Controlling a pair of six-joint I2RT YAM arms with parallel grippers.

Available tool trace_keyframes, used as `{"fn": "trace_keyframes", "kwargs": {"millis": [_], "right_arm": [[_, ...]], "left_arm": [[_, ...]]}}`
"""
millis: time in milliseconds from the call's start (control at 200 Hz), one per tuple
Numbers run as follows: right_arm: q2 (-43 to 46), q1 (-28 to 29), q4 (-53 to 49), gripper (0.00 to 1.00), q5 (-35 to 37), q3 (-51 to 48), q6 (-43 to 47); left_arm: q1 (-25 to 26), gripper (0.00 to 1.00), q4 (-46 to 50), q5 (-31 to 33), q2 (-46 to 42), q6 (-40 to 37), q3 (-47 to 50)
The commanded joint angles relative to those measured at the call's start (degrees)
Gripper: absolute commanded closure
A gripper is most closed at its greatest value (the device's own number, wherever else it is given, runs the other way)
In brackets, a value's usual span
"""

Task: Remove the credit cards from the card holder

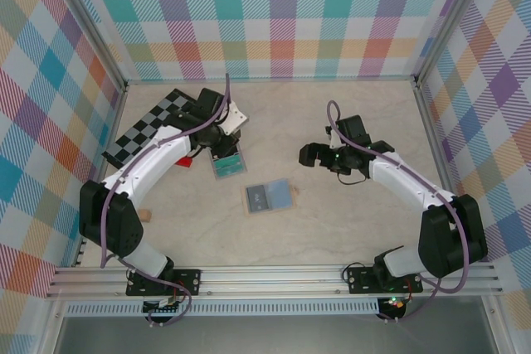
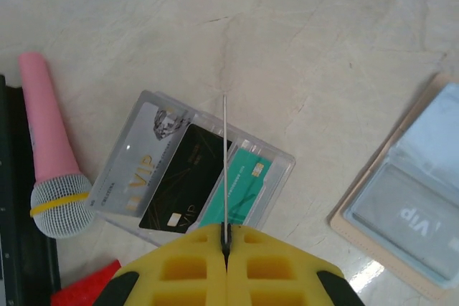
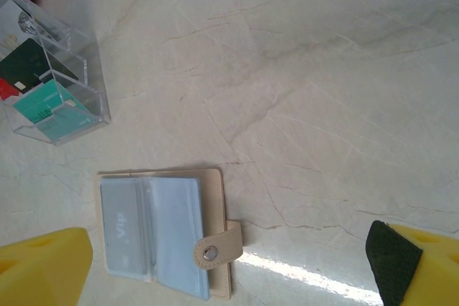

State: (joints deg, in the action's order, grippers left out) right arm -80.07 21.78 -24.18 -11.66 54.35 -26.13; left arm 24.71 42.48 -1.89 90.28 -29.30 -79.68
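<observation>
Yellow fingers [image 2: 179, 274] of left gripper [image 2: 226, 241] pressed together. Thin sliver pinched edge-on between them reads as credit card [image 2: 224, 170]. You hold it over clear card box [image 2: 283, 157], likely to drop it beside three cards [image 2: 179, 177] inside. Pink toy microphone [image 2: 46, 141] beside box. Card holder [image 3: 161, 238] lies open flat on table [image 3: 323, 105], mid-workspace, strap undone, VIP card [image 3: 118, 223] in sleeve. Right gripper [image 1: 311, 155] spread wide, empty, near holder and aimed at it: your next pull, I judge.
</observation>
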Motion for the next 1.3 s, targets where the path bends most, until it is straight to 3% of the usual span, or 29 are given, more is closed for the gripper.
{"fn": "trace_keyframes", "kwargs": {"millis": [0, 125, 240, 560, 830, 1235, 1295], "right_arm": [[1.16, -0.31, 0.49, 0.0, -1.64, -0.85, -0.26], [0.75, -0.29, 0.81, 0.0, -2.22, -0.82, -0.57], [0.4, -0.33, 0.97, 0.0, -2.74, -0.73, -0.76], [0.0, -0.34, 0.56, 0.0, -3.71, -0.21, -0.76], [0.07, -0.33, 0.23, 0.0, -4.1, 0.14, -0.68], [-0.35, -0.34, 0.21, 0.0, -5.08, -0.12, -0.85], [-0.26, -0.34, 0.16, 0.0, -5.12, -0.16, -0.85]], "left_arm": [[-2.36, 1.0, -0.9, -3.6, 0.39, -11.65, -0.61], [-5.2, 1.0, 2.45, -8.19, 2.77, -17.58, -1.34], [-6.87, 1.0, 2.61, -8.51, 5.11, -21.89, -1.12], [-11.19, 1.0, 3.07, -16.84, 11.34, -26.58, -4.54], [-11.26, 1.0, 6.72, -14.75, 16.87, -29.19, -8.89], [-11.44, 1.0, 6.74, -12.96, 18.08, -30.3, -8.04], [-11.44, 0.94, 6.21, -12.35, 18.13, -29.59, -8.04]]}}
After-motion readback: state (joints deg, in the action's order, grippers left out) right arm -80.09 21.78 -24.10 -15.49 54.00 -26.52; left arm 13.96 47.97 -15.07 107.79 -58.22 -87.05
